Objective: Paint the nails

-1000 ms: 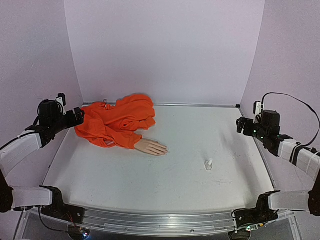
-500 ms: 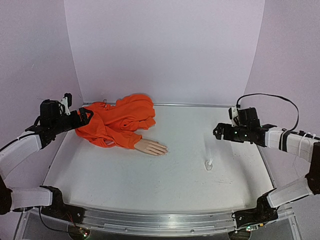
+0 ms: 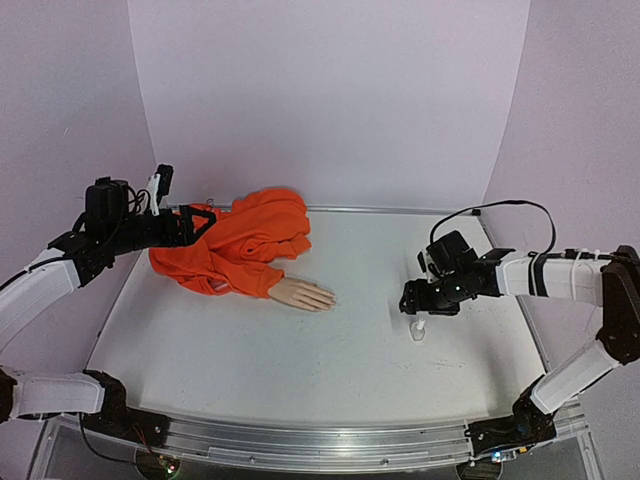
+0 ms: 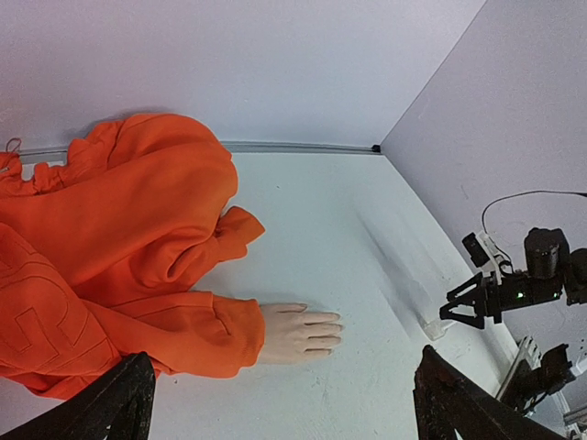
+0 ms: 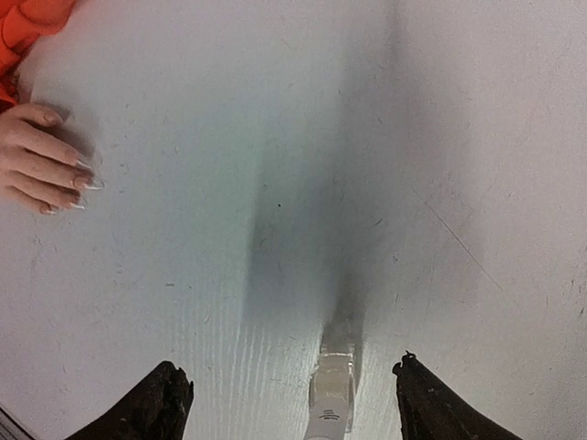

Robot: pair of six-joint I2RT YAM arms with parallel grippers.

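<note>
Softly crumpled orange sleeve [image 3: 232,248], smooth peach mannequin hand [image 3: 303,294], pale nails [image 5: 85,184]

- A crumpled orange garment [image 3: 240,243] is heaped at the far left of the table, close against the back wall. 1 sleeve runs out of the pile toward the near right and ends in a cuff lying flat on the surface.
- A small clear-white bottle [image 3: 418,329] stands upright on the right half of the table, well apart from the garment, with its narrower top uppermost.
- The white table [image 3: 250,355] shows faint scratches and scuffs.
- 3 pale lilac walls [image 3: 330,100] close the table in on the left, far and right sides.
- A thin metal strip [image 3: 390,210] lines the far edge, and a wider ridged metal rail [image 3: 300,440] lines the near edge.
</note>
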